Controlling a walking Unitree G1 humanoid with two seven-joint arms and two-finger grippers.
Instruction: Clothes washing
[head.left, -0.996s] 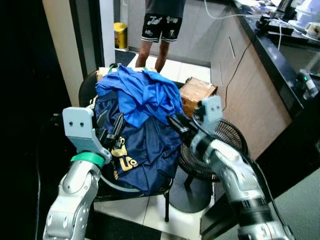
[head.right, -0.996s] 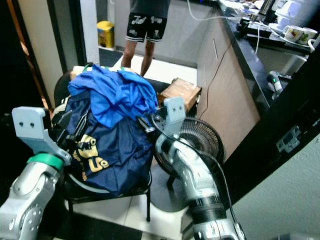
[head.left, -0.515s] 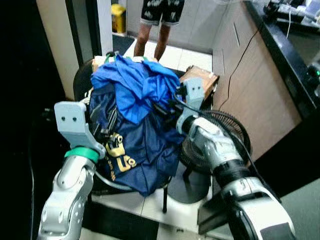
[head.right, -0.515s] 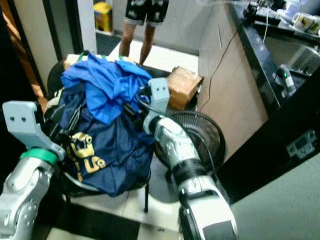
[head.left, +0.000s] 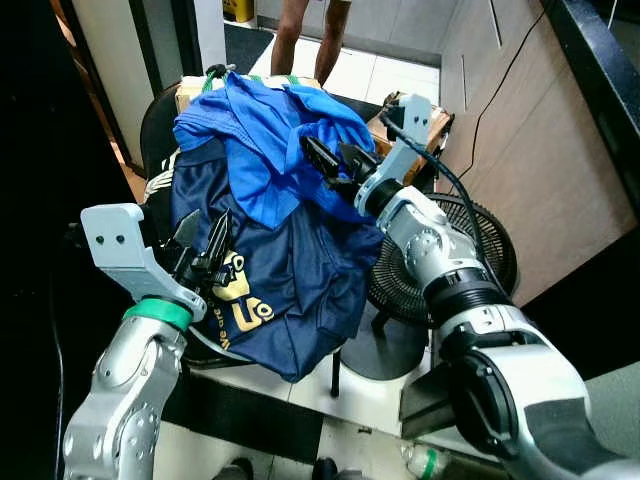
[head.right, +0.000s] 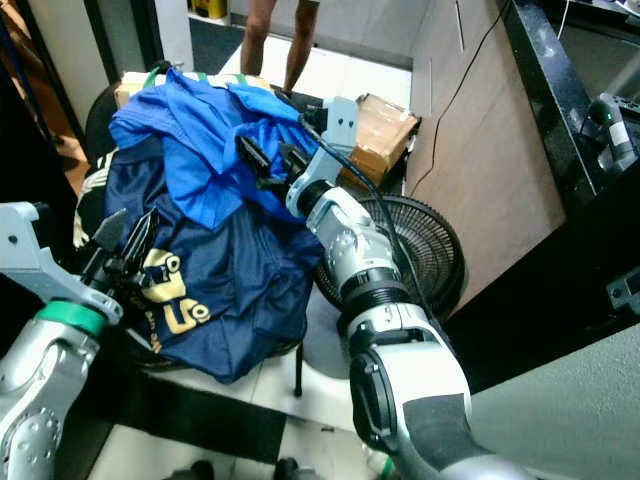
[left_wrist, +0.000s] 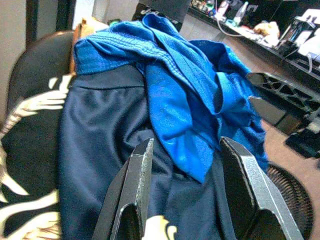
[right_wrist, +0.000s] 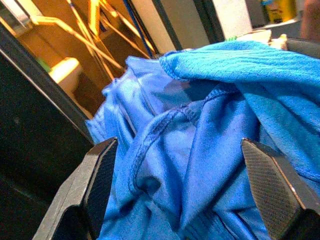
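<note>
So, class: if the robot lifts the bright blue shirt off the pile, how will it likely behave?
The blue shirt lies in soft folds, so it will probably sag and drape. It looks thin, likely light. It overlaps the navy garment, so it may drag that along. The right gripper has open jaws at it.

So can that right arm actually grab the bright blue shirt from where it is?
Probably yes. The right gripper is open right at the bright blue shirt, which lies on top of the pile with nothing between them.
</note>
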